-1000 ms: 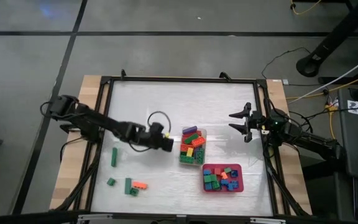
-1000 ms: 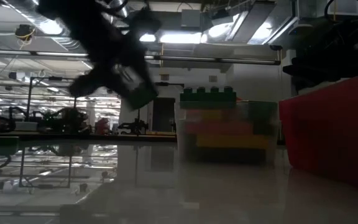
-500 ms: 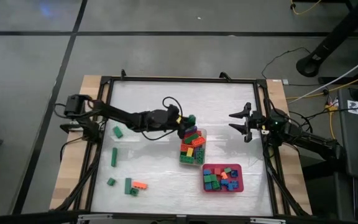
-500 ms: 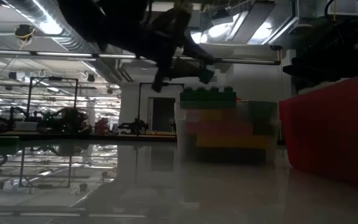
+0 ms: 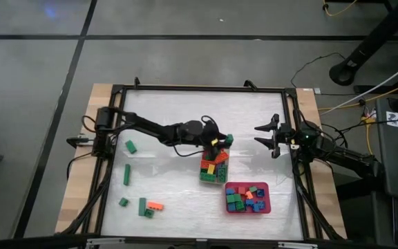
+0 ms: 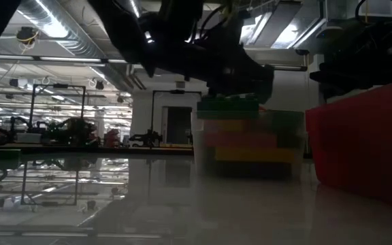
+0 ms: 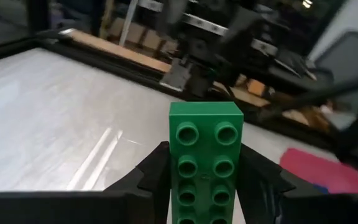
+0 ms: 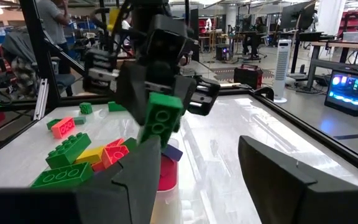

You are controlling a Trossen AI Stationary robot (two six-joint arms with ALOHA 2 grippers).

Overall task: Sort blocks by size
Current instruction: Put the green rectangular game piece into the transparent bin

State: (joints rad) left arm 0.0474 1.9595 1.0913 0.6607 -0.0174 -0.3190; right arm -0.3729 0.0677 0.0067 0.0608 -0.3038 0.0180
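Observation:
My left gripper is shut on a long green studded brick just above the far end of the clear tub, which holds several long bricks. The right wrist view also shows the brick in the left gripper. The red tray holds several short bricks. Loose bricks lie on the table's left: a green one, a green bar, a small green one, and a green and orange pair. My right gripper is open and empty at the table's right edge. My left gripper pinches the green brick's two long sides between its two fingers, at the brick's rear half. The fingers come from the table's left, slanting down, and lie along the brick. The brick sticks out past the fingertips, studs showing, tilted, lifted clear above the tub.
The tub and the red tray stand side by side at the middle right; in the low view the tub and the tray fill the right. The black frame rims the table. Bare tabletop lies at the far side.
My left gripper has swung with the green brick from left of the tub toward the table's right edge, first toward the far edge, then back a little, and now hangs over the tub's far end. It has stayed shut on the brick.

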